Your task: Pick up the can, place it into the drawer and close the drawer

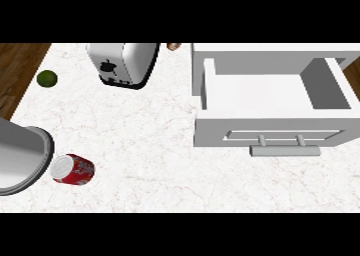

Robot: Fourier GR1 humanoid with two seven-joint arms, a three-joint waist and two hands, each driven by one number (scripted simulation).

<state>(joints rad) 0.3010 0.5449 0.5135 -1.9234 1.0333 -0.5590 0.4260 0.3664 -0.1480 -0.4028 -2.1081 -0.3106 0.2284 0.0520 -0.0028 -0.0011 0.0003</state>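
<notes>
Notably, neither hand showed in the head view, so their state could not be told; what did show was a large grey rounded shape [13,157] at the left edge, smooth and matte, which I could not identify. Just beside it, apparently touching its rim, the can [73,169] stood upright on the counter [139,130], red printed wall, pale metal top facing up. No step of the task appeared done: can not lifted, drawer [275,102] standing open and empty, with flat white walls and a bar handle [285,150] at its front. Counter was pale marble with faint veins. A glossy white-and-black toaster [124,65] and a green lime [47,78] stood well apart from the can.
</notes>
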